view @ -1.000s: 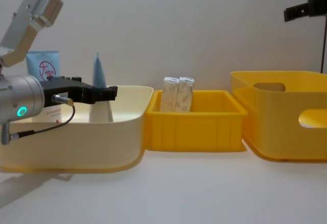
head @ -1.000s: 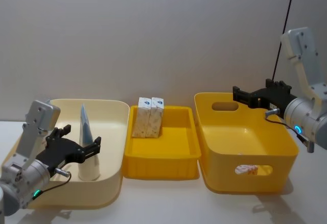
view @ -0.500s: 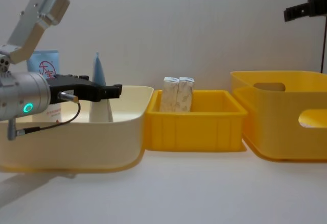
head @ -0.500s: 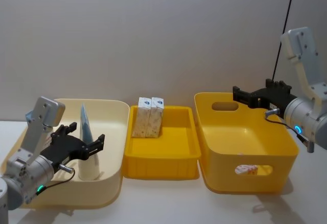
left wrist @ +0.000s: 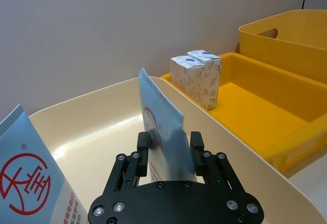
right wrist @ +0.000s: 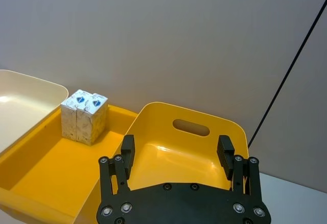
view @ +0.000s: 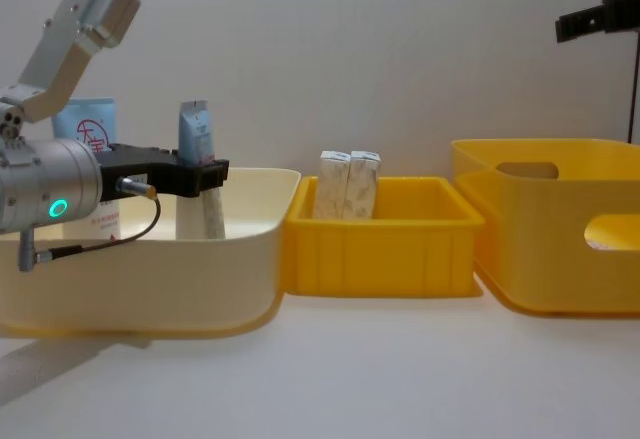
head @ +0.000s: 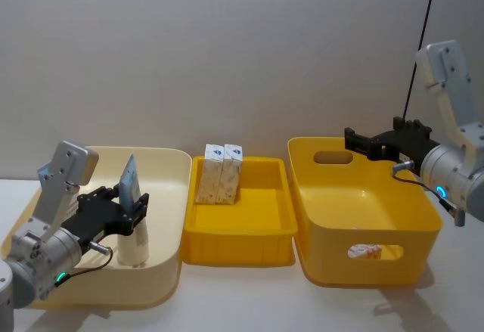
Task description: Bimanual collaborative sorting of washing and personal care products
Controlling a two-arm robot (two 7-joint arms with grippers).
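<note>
**Tube** (head: 128, 179) (left wrist: 159, 127) (view: 195, 131): pale blue and white, standing cap end down and slightly tilted in the cream bin (head: 170, 188) (view: 200, 269). Whether its cap rests on the bin floor cannot be told.

**Left hand** (head: 134, 205) (left wrist: 169, 138) (view: 215, 171): reaches in over the bin, with one finger closing in on each side of the tube at mid-height.

**Logo tube** (left wrist: 25, 178) (view: 88, 129): stands at the far left of the same bin, apart from the other one.

**Cartons** (head: 219, 173) (right wrist: 84, 117) (view: 348, 187): two, upright and touching, in the back left corner of the tray (head: 242, 245).

**Right hand** (head: 352, 140) (right wrist: 176, 145): held above the back rim of the yellow bin (head: 363, 230), its fingers spread wide and gripping nothing.

**Pack** (head: 365, 252): shows through that bin's front handle slot.

All three containers sit in a row on the bench (head: 249, 294).
</note>
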